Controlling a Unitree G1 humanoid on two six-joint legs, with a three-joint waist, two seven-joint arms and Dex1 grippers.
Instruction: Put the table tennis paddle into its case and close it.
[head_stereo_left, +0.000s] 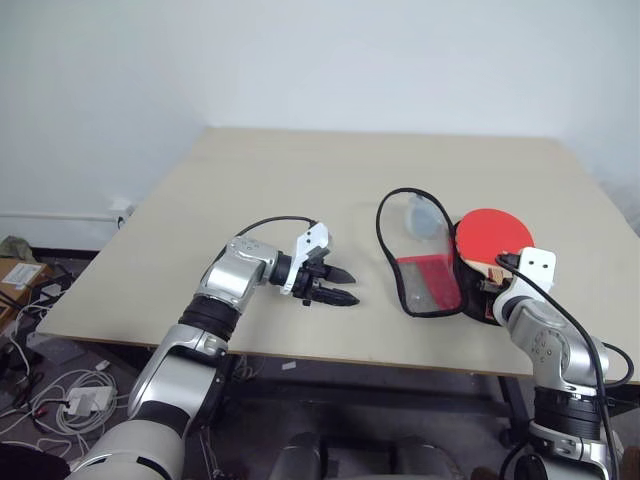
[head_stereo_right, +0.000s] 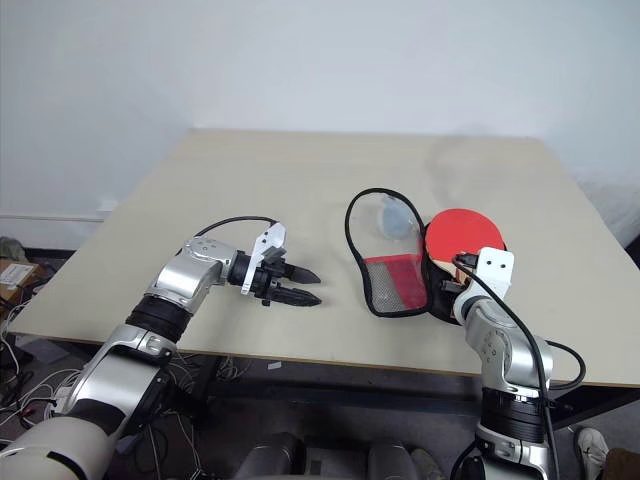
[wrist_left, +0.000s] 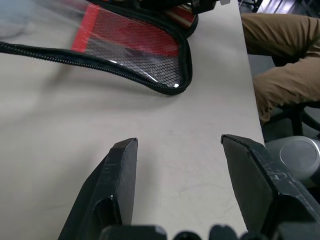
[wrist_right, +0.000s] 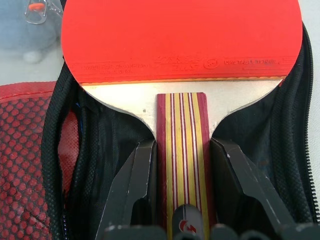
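On the table's right side, near the front edge, the paddle (wrist_right: 181, 40) is seen lying on the dark lining of the opened case (head_stereo_left: 428, 285), red face away from the robot and handle pointing back toward the right gripper (wrist_right: 182, 165). That gripper's two fingers are closed against the sides of the handle — the handle sits straight between them, its long axis in line with the gripper, so the paddle is held by the right arm. The case's lid flap with mesh panel is folded out flat on the table (head_stereo_left: 250, 180), lying between the paddle and the left gripper (head_stereo_left: 338, 285). The left gripper hovers over bare table, well apart from the case, jaws about half open and holding nothing; its tips point toward the flap's zip edge. The paddle appears only partly seated, judged from the handle resting at the case's narrow end while gripped. The coming move likely turns on this line-up — right arm settles and frees the paddle along its own axis, while the left arm, nearer the flap, is placed to fold it over.
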